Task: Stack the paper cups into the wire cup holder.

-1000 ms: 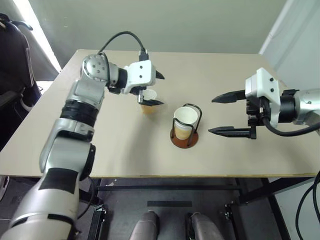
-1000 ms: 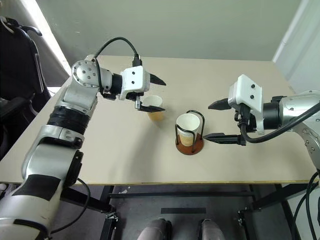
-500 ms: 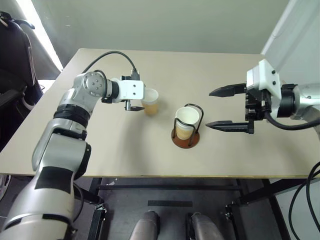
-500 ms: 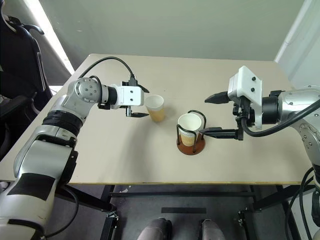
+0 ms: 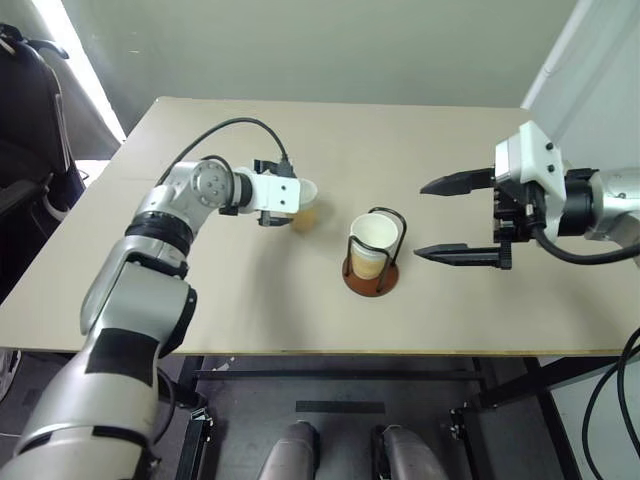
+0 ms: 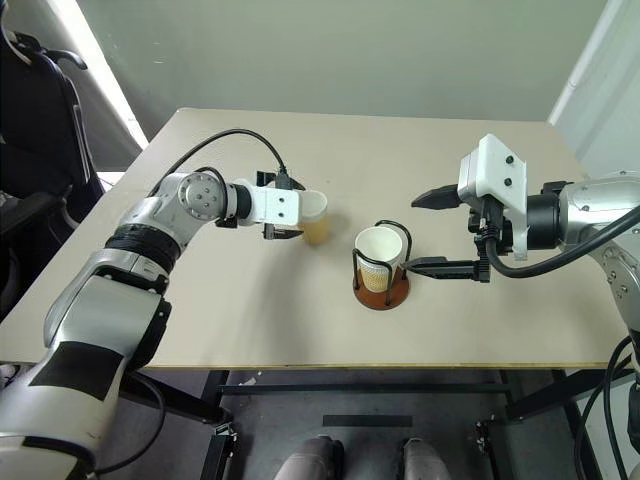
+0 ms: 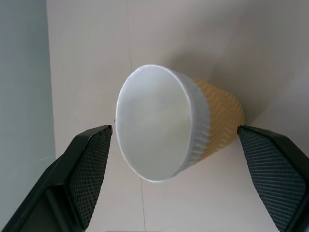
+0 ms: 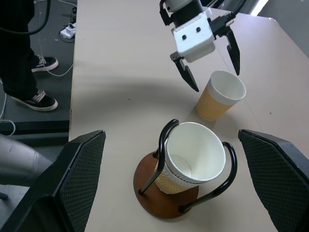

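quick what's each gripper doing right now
Left gripper: open, fingers either side of the paper cup, not gripping.
Right gripper: open, holding nothing.

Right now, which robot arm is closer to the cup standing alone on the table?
The left. Its gripper is open with its jaws on either side of the loose cup. The right gripper hangs open to the right of the cup holder.

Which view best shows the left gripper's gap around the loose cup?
The left wrist view: the loose cup sits between the open left gripper, untouched. The head views show its body hiding it; the right wrist view shows it from afar.
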Tool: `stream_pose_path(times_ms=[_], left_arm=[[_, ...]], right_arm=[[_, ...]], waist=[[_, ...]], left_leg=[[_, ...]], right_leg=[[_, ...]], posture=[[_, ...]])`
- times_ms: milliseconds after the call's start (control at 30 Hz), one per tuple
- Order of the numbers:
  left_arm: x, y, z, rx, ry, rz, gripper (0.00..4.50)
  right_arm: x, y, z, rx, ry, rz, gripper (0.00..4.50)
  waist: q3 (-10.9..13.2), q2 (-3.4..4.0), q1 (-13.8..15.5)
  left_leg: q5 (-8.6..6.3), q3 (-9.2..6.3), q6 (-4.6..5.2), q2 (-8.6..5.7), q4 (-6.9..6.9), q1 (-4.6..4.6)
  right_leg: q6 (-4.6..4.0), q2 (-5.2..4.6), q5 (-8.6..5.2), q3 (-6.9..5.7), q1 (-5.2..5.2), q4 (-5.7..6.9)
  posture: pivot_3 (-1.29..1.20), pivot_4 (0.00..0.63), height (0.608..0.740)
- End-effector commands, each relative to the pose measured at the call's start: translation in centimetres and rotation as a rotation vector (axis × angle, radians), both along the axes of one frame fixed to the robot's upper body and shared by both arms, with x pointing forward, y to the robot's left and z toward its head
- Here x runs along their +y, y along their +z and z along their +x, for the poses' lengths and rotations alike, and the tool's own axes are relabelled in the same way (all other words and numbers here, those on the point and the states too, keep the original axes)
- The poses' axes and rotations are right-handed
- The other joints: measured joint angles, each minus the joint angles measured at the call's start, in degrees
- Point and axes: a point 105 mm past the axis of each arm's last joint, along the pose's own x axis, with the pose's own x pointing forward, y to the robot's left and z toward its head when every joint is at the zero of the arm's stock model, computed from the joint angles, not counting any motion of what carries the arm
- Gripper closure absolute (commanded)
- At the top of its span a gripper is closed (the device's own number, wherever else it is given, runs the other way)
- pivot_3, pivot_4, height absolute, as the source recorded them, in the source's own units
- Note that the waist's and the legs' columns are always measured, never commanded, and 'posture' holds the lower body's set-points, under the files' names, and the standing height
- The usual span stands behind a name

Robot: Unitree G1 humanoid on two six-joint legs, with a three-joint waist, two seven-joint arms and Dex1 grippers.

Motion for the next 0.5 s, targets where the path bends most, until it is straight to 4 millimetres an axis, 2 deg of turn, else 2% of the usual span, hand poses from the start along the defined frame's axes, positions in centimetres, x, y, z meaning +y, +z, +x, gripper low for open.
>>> stream_pose_path(times_ms=[33, 100, 200, 433, 500], left_arm=[[-0.1, 0.4, 0.2, -0.028, -0.001, 0.025, 0.21], [-0.1, -0.2, 0.1, -0.017, -0.009, 0.044, 0.70], [-0.3, -0.3, -0.1, -0.012, -0.031, 0.050, 1.82], [-0.6, 1.2, -0.4, -0.001, -0.056, 0.023, 4.46], [-0.7, 1.9, -0.4, 0.001, -0.061, 0.006, 4.49]], right_arm=[[-0.2, 1.0, -0.5, -0.044, 0.005, 0.002, 0.00], [-0.1, 1.0, -0.5, -0.043, 0.004, 0.003, 0.00], [-0.2, 0.9, -0.5, -0.042, 0.001, 0.002, 0.00], [-0.4, 0.9, -0.4, -0.032, -0.007, -0.003, 0.00], [-0.4, 0.9, -0.4, -0.030, -0.009, -0.005, 0.00]], waist=[[0.00, 0.00, 0.00], [0.00, 0.00, 0.00], [0.00, -0.01, 0.03], [0.00, -0.01, 0.02], [0.00, -0.01, 0.03]], left_leg=[[0.00, -0.02, 0.00, 0.03, 0.01, 0.00], [0.00, 0.00, 0.00, 0.00, 0.00, 0.00], [0.01, 0.01, -0.01, -0.01, -0.01, 0.01], [0.02, -0.05, -0.03, 0.03, 0.03, 0.00], [0.02, -0.02, -0.03, 0.00, 0.02, -0.01]], right_leg=[[0.00, -0.04, 0.00, 0.00, 0.00, 0.00], [0.00, 0.02, 0.00, 0.01, 0.00, 0.00], [0.00, 0.04, 0.00, 0.00, 0.00, 0.00], [0.01, -0.04, 0.00, 0.05, 0.00, 0.01], [0.01, 0.01, 0.00, 0.02, 0.00, 0.01]], posture=[[0.00, 0.150, 0.740], [0.00, 0.150, 0.740], [0.00, 0.150, 0.740], [0.00, 0.150, 0.740], [0.00, 0.150, 0.740]])
